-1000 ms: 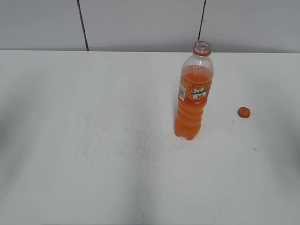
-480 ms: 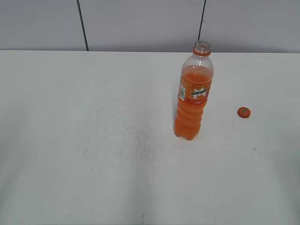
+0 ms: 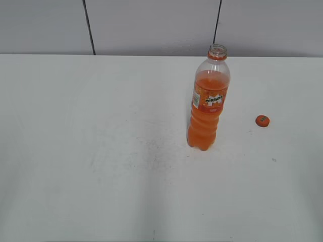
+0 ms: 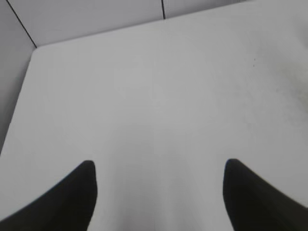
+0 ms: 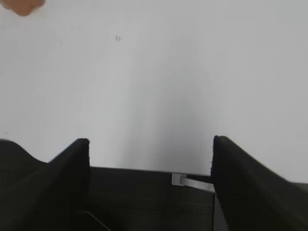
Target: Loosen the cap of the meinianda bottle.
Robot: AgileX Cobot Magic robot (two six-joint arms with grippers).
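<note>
The meinianda bottle (image 3: 206, 103) stands upright on the white table, right of centre, with its neck open and an orange ring under the mouth. The orange cap (image 3: 262, 120) lies on the table to the right of the bottle, apart from it. An orange blur at the top left corner of the right wrist view (image 5: 19, 6) is the base of the bottle. No gripper shows in the exterior view. My left gripper (image 4: 159, 171) is open and empty over bare table. My right gripper (image 5: 150, 144) is open and empty over bare table.
The white table (image 3: 101, 151) ends at a grey panelled wall (image 3: 151, 25) at the back. The left wrist view shows the table's far left corner (image 4: 33, 50) against the wall. A small dark speck (image 3: 274, 160) lies near the cap.
Soft shadows at the left and right sides of the table have faded away. The bottle and the cap have not moved.
</note>
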